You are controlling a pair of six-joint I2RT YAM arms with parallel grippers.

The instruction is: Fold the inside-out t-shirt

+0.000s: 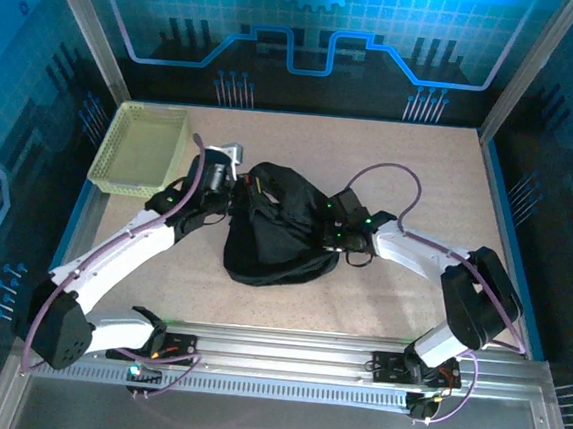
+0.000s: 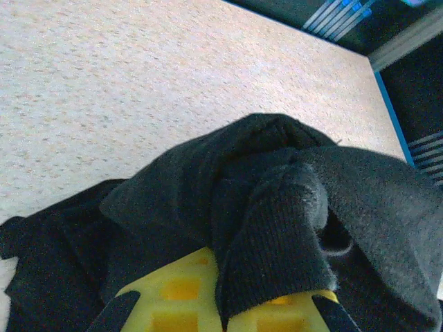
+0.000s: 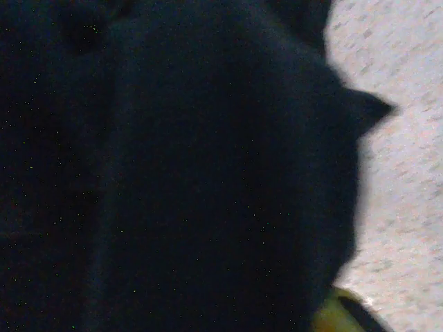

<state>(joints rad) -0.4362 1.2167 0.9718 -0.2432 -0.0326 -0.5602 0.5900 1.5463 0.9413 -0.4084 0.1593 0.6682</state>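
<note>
Blue-lit panels wall in a speckled beige table [image 1: 410, 175], where a plain black soft-fabric t-shirt [image 1: 275, 229] hangs crumpled near the middle, between the two arms. The left gripper [image 1: 235, 183] meets the cloth's left edge and the right gripper [image 1: 331, 238] is buried in its right side, so the garment hangs bunched between them rather than spread flat.

From the left wrist, the t-shirt [image 2: 277, 200] rises in thick folds over the left gripper [image 2: 225, 308], with a ribbed band of cloth running down between its yellow fingers [image 2: 173, 301]. The jaws there are closed on that band, and bare table [image 2: 138, 83] stretches beyond.

From the right wrist, black cloth [image 3: 173, 173] presses close against the lens, with a strip of table [image 3: 408, 173] along the right side. One yellow finger [image 3: 336, 315] peeks out at the lower edge, touching the fabric. Whether the right jaws are open or closed cannot be told.

A pale yellow-green mesh basket [image 1: 142, 149] stands at the table's far left corner, just beyond the left arm and apart from the shirt.
</note>
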